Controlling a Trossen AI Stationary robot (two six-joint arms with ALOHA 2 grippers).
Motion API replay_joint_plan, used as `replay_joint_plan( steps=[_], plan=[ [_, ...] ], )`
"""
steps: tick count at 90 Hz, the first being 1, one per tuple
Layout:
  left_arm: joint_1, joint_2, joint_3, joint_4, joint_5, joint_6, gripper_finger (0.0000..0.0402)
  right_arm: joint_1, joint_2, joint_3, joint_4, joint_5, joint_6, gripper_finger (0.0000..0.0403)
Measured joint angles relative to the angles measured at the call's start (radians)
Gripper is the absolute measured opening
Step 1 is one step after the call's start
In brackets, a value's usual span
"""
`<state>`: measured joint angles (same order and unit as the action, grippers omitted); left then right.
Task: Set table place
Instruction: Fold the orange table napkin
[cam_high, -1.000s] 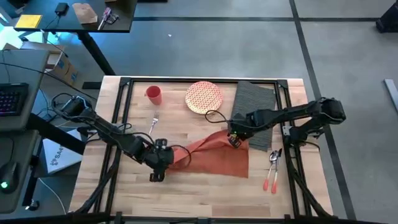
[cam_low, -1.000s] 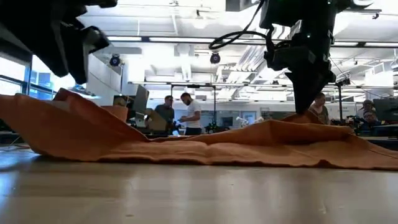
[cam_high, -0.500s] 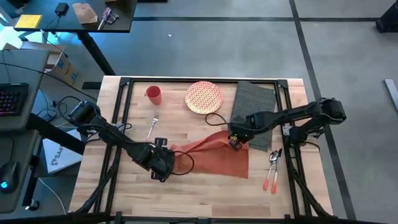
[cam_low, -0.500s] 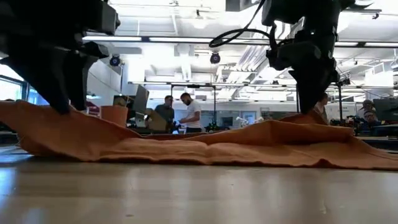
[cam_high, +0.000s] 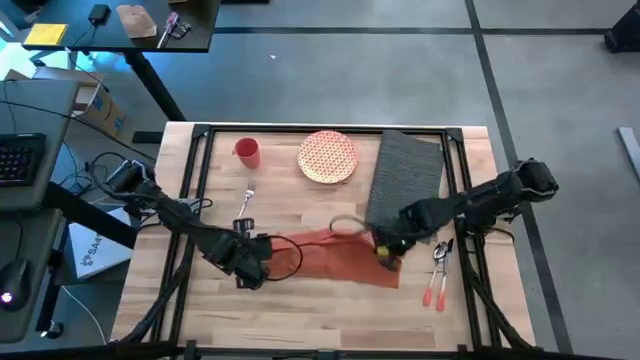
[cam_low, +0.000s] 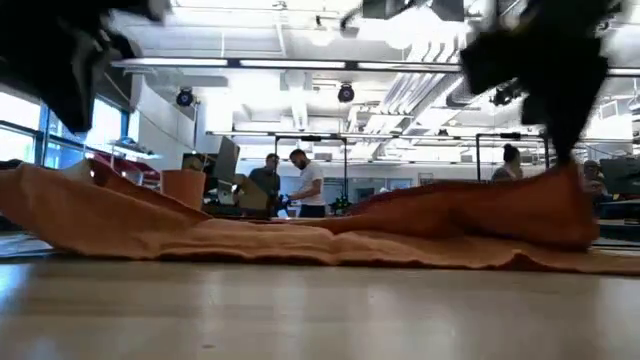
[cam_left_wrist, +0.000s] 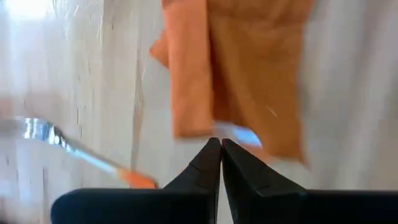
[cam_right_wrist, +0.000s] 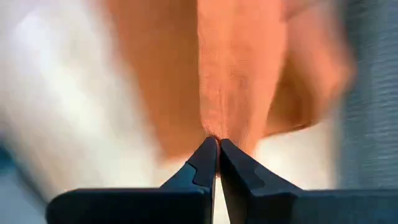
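None of the setting is assembled yet, as far as these views show. Your placemat (cam_high: 406, 180) lies bare near the table's (cam_high: 300, 320) far right corner, skewed, with nothing on it. The plate (cam_high: 328, 156) and red cup (cam_high: 247, 152) sit apart along the far edge, left of the placemat. The fork (cam_high: 245, 200) lies alone on bare wood left of centre, and the utensils (cam_high: 437, 272) with orange handles lie by the right edge.

Judged from this, the step in hand is the napkin (cam_high: 335, 256): it lies crumpled and partly folded at mid-table, between both arms, just touching the placemat's near corner. Flattening or folding it, then moving placemat, plate, cup and cutlery into one place, all remains.

Pose: your left arm reaches in from the left edge, its end effector (cam_high: 247, 270) low at the napkin's left end. In its wrist view the fingers are closed tip to tip over the cloth edge; whether cloth is pinched between them I cannot tell. Your right arm reaches in from the right edge, its end effector (cam_high: 386, 250) at the napkin's right end, clenched on a raised ridge of napkin, which the low view shows lifted off the table.
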<state>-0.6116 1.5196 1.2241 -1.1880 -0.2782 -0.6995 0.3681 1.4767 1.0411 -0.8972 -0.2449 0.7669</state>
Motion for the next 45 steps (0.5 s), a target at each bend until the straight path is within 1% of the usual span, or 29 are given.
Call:
replay_joint_plan(
  steps=[4, 8, 12, 17, 22, 26, 31, 37, 45],
  plan=[
    [-0.019, -0.023, 0.047, -0.035, 0.003, -0.020, 0.0000, 0.034, -0.017, 0.024, 0.004, -0.051, 0.012, 0.0000],
    [-0.034, -0.048, 0.082, -0.056, -0.004, -0.040, 0.0000, 0.060, -0.038, 0.047, 0.007, -0.072, 0.037, 0.0000],
    [-0.040, -0.074, 0.098, -0.047, -0.010, -0.054, 0.0000, 0.077, -0.062, 0.067, 0.008, -0.060, 0.055, 0.0000],
    [-0.035, -0.100, 0.095, -0.023, -0.029, -0.055, 0.0000, 0.083, -0.089, 0.080, 0.013, -0.017, 0.070, 0.0000],
    [-0.021, -0.113, 0.072, 0.010, -0.074, -0.025, 0.0001, 0.078, -0.109, 0.080, 0.013, 0.042, 0.089, 0.0000],
    [-0.001, -0.114, 0.045, 0.052, -0.082, 0.030, 0.0004, 0.065, -0.116, 0.076, 0.006, 0.078, 0.094, 0.0000],
    [0.031, -0.112, 0.004, 0.130, -0.055, 0.117, 0.0013, 0.045, -0.117, 0.075, -0.014, 0.102, 0.089, 0.0000],
    [0.069, -0.107, -0.053, 0.239, -0.013, 0.215, 0.0029, 0.019, -0.115, 0.074, -0.023, 0.105, 0.077, 0.0000],
    [0.115, -0.087, -0.123, 0.334, 0.006, 0.292, 0.0061, -0.008, -0.109, 0.074, -0.015, 0.105, 0.064, 0.0000]
  ],
)
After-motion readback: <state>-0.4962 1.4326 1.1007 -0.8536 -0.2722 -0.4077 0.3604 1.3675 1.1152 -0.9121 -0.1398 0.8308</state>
